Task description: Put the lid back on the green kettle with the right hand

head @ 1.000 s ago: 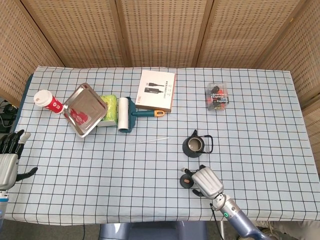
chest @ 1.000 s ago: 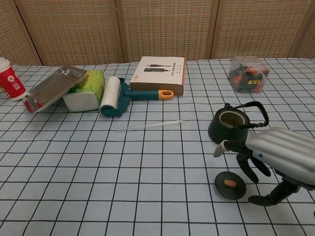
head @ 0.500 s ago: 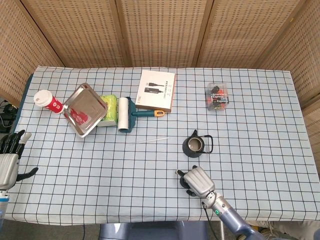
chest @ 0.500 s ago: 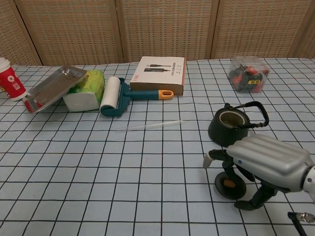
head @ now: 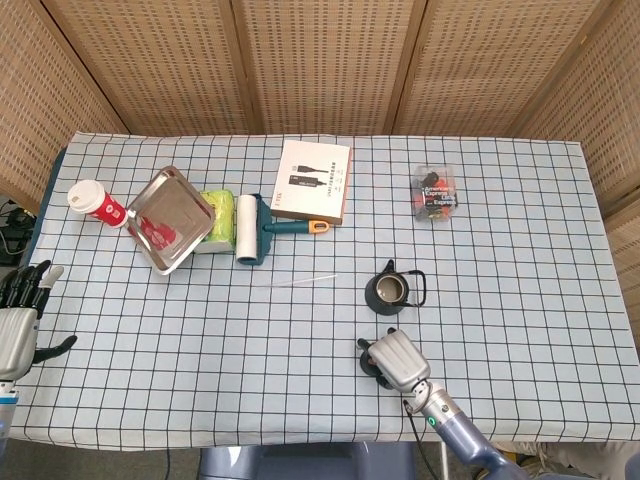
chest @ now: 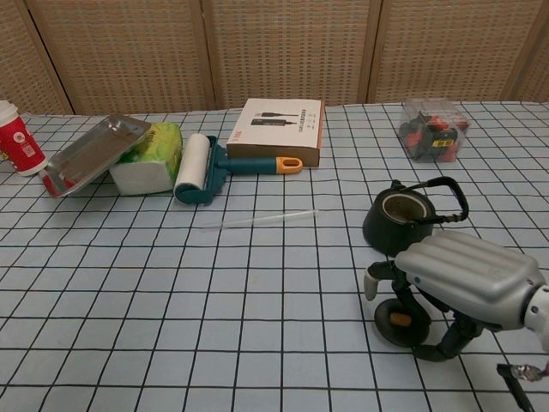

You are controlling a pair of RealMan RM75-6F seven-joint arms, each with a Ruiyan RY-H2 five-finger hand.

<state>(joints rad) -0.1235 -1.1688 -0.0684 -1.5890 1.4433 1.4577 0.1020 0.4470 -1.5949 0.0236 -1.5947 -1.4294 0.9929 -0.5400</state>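
Note:
The green kettle point(head: 388, 290) point(chest: 403, 221) stands upright and open-topped right of the table's middle, its handle tipped to the right. Its dark round lid point(chest: 396, 321) with an orange knob lies flat on the cloth just in front of it. My right hand point(head: 397, 360) point(chest: 463, 276) arches over the lid, thumb at the near right rim and fingers curled down over the far left side, closing on it. From the head view only a dark edge of the lid point(head: 370, 368) shows under the hand. My left hand point(head: 20, 310) hangs open at the table's left edge.
At the back left are a red cup point(head: 97, 203), a steel tray point(head: 170, 218) leaning on a green sponge pack point(chest: 147, 158), and a lint roller point(head: 250, 230). A white box point(head: 314, 180) lies behind them. A thin clear stick point(chest: 257, 220) lies mid-table, a clear box point(head: 436, 194) back right.
My right hand slid left from beside the lid to over it, then settled lower with its fingers curling around the rim. The lid, the kettle and my left hand stayed put.

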